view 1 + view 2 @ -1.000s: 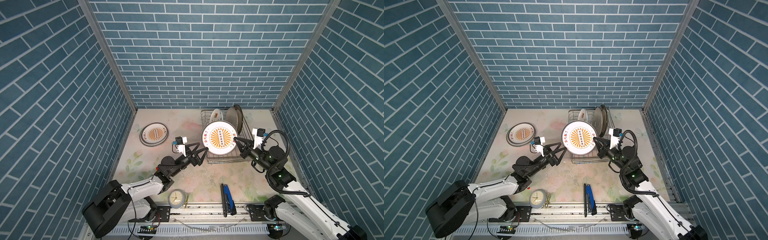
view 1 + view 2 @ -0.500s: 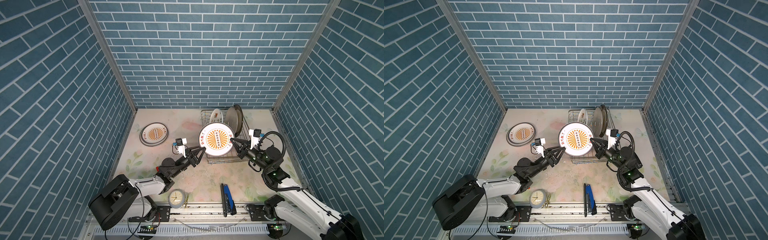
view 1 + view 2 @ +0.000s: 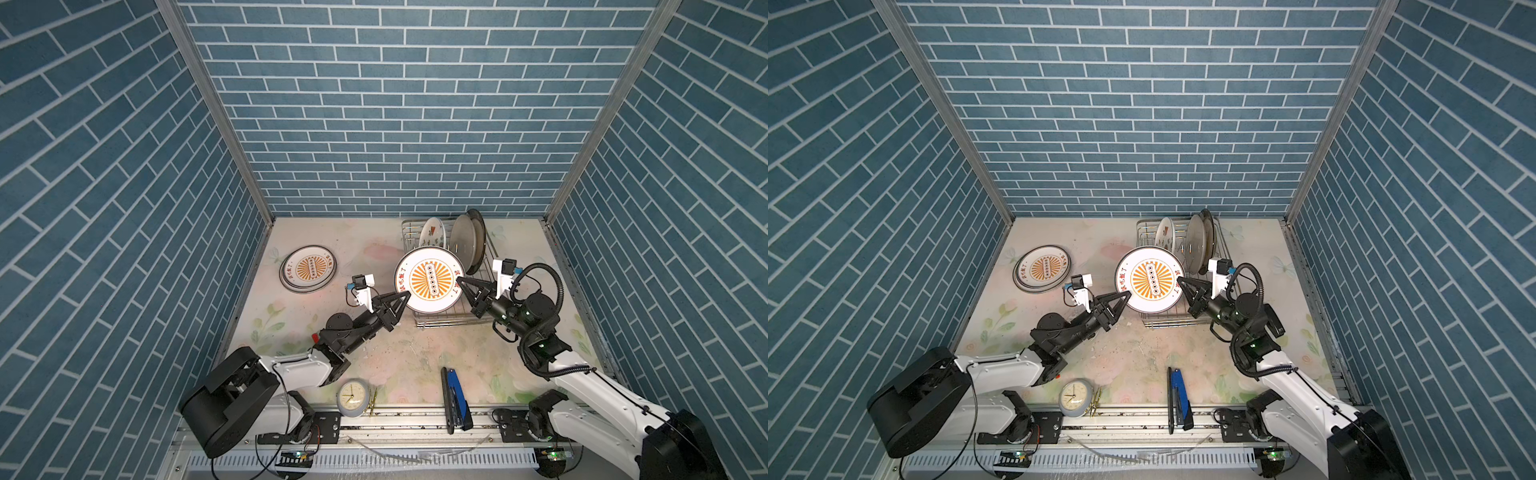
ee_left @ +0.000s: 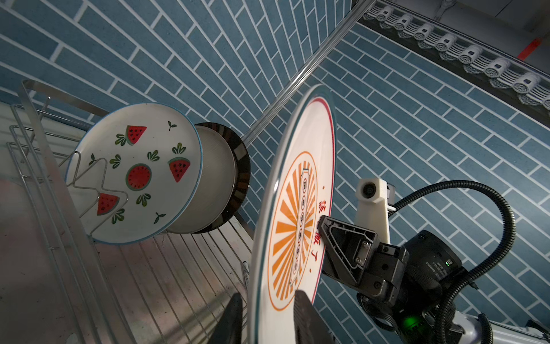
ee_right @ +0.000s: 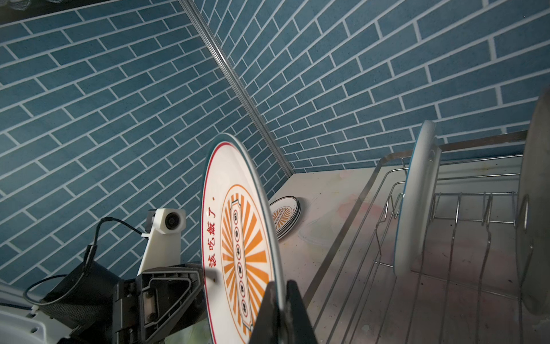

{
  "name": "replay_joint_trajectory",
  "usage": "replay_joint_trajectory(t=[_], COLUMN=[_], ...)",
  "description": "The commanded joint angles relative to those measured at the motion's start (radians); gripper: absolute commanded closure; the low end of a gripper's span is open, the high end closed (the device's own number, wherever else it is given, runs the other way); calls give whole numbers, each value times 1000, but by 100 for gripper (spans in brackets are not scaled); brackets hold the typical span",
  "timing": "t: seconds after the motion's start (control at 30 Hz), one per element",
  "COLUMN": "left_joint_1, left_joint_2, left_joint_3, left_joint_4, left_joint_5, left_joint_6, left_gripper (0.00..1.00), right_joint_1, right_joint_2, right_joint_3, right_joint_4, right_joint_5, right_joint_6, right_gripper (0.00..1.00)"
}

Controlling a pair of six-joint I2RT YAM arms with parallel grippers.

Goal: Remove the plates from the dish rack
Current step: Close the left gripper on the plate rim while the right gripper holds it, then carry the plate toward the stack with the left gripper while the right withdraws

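Right hand: closed tight on the rim of the sunburst plate, one finger on each face
Left hand: narrowed astride the opposite rim of the same plate; whether contact has been made cannot be told
Step in hand: judged to be a hand-over from right to left
How it is done well: the right grip is best kept until the left is seated flat past the raised lip; only then should the plate be released
Plate: held on edge above the near end of the dish rack, clear of the prongs; round, shallow, hard glazed ceramic, likely slippery
Rack: thin silver wire; a watermelon plate and a pale plate with dark glossy rim are stood upright in it
Desk: matt, floral-printed; a stack of matching plates is laid flat at the left
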Motion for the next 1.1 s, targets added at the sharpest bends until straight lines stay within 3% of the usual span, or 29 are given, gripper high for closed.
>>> replay_joint_trajectory(t=[0.0,0.07,0.23,0.37,0.5,0.63,0.7,0.83,0.9,0.93,1.07], left_joint_1=[1,2,3,3,3,3,3,7,21,25,57], left_joint_2=[21,28,24,20,19,20,22,29,19,13,-5], left_joint_3=[26,25,32,29,27,35,49,55,67,74,83], left_joint_4=[13,26,5,-2,-2,-21,-35,-22,-50,-71,-106], left_joint_5=[11,13,4,-3,-22,-33,-26,-35,-34,-34,-35], left_joint_6=[-3,-5,-6,-11,-20,-34,-39,-52,-57,-57,-70], left_gripper=[74,83,86,100,100,100,100,100,100,100,100], right_joint_1=[-3,-4,-3,-4,-3,-4,-3,-3,-3,-2,0], right_joint_2=[5,13,40,51,76,105,124,181,209,222,257], right_joint_3=[-5,0,-2,-12,-3,-8,-7,25,52,60,84], right_joint_4=[104,93,118,162,169,208,224,217,190,188,171], right_joint_5=[-29,-29,-38,-64,-98,-96,-99,-137,-161,-167,-147], right_joint_6=[41,37,46,54,58,64,65,69,74,76,65], right_gripper=[100,100,100,100,97,85,77,27,15,4,1])
